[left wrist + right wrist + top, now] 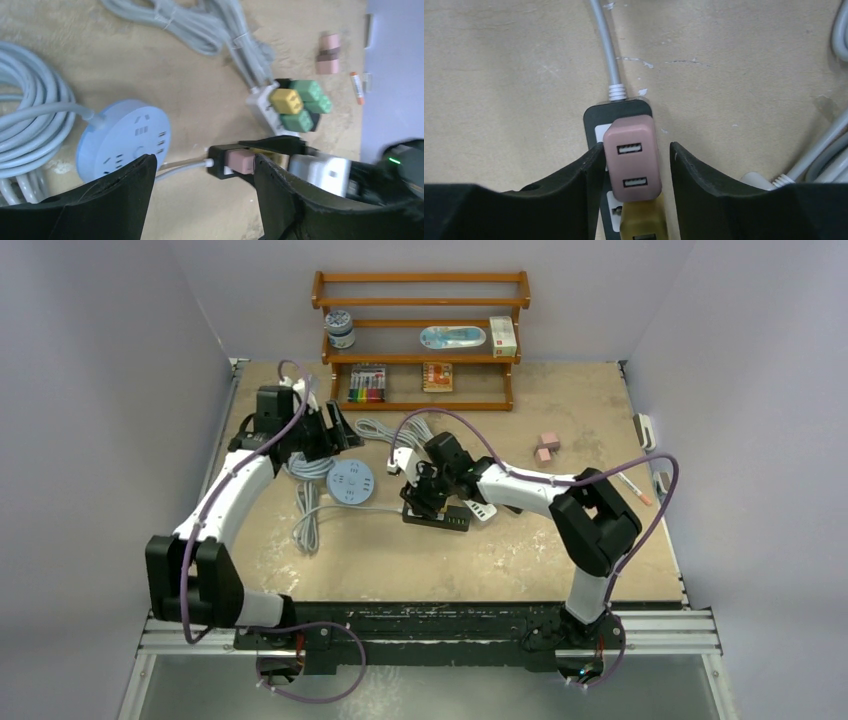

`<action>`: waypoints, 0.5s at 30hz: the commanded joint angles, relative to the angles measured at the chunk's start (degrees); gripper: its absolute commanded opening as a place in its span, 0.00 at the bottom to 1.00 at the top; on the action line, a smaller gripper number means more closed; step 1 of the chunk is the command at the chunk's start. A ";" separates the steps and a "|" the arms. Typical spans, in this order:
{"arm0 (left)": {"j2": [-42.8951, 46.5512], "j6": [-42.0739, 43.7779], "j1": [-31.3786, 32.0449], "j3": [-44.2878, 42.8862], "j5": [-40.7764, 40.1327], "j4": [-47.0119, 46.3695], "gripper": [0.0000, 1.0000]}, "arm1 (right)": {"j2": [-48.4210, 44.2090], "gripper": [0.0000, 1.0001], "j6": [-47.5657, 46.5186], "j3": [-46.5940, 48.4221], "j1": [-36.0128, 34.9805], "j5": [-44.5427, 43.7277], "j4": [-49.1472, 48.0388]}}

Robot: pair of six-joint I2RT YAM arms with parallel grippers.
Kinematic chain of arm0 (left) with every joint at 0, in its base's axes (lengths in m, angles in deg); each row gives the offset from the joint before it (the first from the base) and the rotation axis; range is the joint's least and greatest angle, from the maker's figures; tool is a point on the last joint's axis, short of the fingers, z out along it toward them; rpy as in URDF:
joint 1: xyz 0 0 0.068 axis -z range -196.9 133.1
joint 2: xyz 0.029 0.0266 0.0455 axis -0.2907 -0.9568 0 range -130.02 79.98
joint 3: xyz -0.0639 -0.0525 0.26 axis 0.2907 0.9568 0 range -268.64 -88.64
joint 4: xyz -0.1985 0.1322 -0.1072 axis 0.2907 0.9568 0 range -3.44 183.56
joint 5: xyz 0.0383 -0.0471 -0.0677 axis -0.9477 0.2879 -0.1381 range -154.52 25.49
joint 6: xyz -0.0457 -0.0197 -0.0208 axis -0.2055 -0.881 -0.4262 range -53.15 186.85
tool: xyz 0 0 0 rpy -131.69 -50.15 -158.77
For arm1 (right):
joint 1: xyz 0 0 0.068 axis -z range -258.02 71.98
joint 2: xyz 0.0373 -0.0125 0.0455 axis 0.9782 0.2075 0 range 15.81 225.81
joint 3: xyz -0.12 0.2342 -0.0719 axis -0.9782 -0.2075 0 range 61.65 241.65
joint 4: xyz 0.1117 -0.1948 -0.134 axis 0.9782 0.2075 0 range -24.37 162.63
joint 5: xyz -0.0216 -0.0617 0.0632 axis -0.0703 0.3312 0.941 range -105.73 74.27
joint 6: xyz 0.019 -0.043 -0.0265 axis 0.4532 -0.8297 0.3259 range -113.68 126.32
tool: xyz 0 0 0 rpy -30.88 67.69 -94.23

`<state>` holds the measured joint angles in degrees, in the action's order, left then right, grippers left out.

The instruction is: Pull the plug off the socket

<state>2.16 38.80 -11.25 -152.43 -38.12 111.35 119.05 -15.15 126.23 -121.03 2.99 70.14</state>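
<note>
The right arm bent at its elbow and reached over the long black plastic power strip [595, 119]. The right gripper [636, 146] pointed down at the strip's cord end, its fingers narrow around the small pink square plug [631, 160]. One finger touched the plug and the other sat just beside it. The plug sat pushed into the strip. Farther back, left of the strip, the left gripper [204, 162] hung wide with nothing inside.
</note>
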 commanded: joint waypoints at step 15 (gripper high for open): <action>-26.08 -15.42 -4.09 2.73 -18.79 -1.90 0.69 | 1.33 0.00 6.45 9.49 -0.50 4.51 -3.71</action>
<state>-15.94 24.76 -11.64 -147.71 -45.47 109.63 122.50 -11.59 131.82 -121.46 1.92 71.32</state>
